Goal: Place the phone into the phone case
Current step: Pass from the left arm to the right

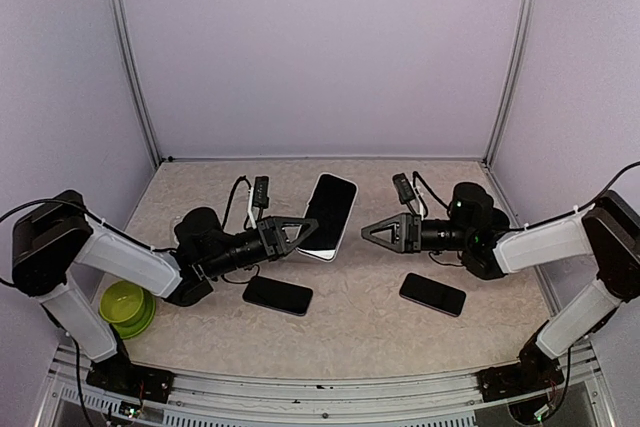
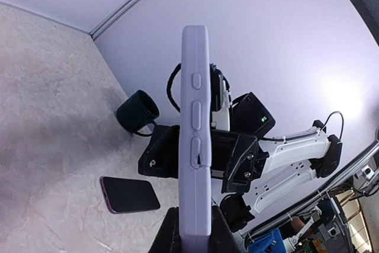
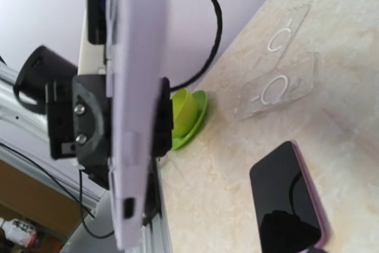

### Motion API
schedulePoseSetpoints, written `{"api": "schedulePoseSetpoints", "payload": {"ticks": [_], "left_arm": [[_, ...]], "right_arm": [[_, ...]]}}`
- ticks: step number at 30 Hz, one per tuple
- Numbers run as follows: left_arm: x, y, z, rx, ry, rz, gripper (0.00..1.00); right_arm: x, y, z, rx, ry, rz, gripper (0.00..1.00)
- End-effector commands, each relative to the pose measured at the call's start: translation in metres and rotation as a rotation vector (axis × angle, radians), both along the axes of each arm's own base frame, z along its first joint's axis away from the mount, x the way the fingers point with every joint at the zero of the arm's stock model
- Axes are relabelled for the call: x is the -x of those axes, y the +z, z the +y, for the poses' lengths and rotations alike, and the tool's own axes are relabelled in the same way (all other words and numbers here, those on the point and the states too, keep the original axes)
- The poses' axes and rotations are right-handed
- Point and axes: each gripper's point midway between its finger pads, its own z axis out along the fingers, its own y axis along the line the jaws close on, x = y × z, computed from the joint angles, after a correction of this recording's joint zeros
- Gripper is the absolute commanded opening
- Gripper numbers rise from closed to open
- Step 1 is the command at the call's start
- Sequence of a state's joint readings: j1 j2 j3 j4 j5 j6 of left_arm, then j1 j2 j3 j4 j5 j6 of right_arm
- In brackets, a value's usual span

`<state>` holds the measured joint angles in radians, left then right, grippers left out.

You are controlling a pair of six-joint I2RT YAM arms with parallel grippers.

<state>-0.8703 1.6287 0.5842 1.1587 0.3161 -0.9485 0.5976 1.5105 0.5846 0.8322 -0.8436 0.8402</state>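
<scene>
Now: left gripper (image 2: 193,230) clamps one end of lavender phone case (image 2: 194,134), held edge-up. Phone (image 1: 330,209) sits inside it. Right gripper (image 1: 366,232) spread wide, case just ahead, untouched. Judged step: pass cased phone to right gripper. Grip it squarely; avoid side buttons (image 2: 196,111).

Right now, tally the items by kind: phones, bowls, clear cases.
Phones: 3 (held phone, near-left phone, near-right phone)
Green bowl: 1
Clear cases: 2, apparently, overlapping
Total: 6
</scene>
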Motion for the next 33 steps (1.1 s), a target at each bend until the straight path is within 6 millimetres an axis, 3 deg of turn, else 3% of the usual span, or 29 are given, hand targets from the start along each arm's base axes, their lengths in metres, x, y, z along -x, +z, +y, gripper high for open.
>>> {"api": "schedulePoseSetpoints", "payload": {"ticks": [1, 9, 22, 33], "left_arm": [[-0.001, 0.038, 0.011, 0.174, 0.085, -0.065, 0.0], [0.005, 0.032, 0.014, 0.249, 0.124, -0.036, 0.0], [0.014, 0.035, 0.007, 0.301, 0.102, -0.054, 0.0], [0.016, 0.031, 0.006, 0.309, 0.117, -0.053, 0.01]], "right_arm": [[-0.008, 0.028, 0.008, -0.094, -0.034, -0.044, 0.82], [-0.004, 0.05, 0.017, -0.167, -0.008, -0.071, 0.74], [-0.002, 0.043, 0.045, -0.139, 0.075, -0.043, 0.66], [0.002, 0.044, 0.057, -0.134, 0.115, -0.045, 0.38]]}}
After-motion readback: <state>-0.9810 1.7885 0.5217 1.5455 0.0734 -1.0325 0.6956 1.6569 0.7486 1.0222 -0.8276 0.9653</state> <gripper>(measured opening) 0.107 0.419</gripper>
